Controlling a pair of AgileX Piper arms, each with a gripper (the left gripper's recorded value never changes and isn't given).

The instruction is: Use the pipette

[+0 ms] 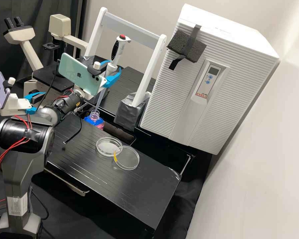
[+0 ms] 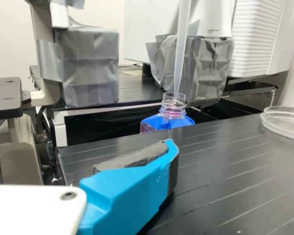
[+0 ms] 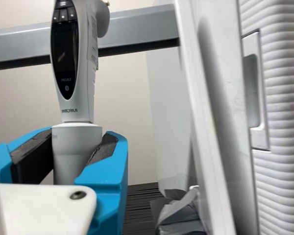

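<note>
The right gripper (image 1: 110,73) is pinched on the pipette (image 1: 116,49), its two blue fingers (image 3: 110,166) pressed against the white lower barrel just under the dark display, so the tool stands nearly upright with its red-capped plunger above the grip. From the grip the long clear pipette tip (image 1: 100,98) runs down at a slight slant, and its end is at the open mouth of the bottle (image 1: 95,119), a small uncapped one with pink liquid and a blue body standing below that gripper. Whether the tip reaches the liquid cannot be told. The left gripper (image 1: 36,103) sits low, well off to the side of the bottle, spread and holding nothing, and faces the bottle across the black bench (image 1: 123,186). To the right of the bottle, on the near bench, lie two clear petri dishes, one petri dish (image 1: 108,146) touching the second dish (image 1: 127,157) at the rim. Behind the pipette stands a white frame (image 1: 133,30) with tape-wrapped feet, and beside that a ribbed white cabinet (image 1: 222,83).
</note>
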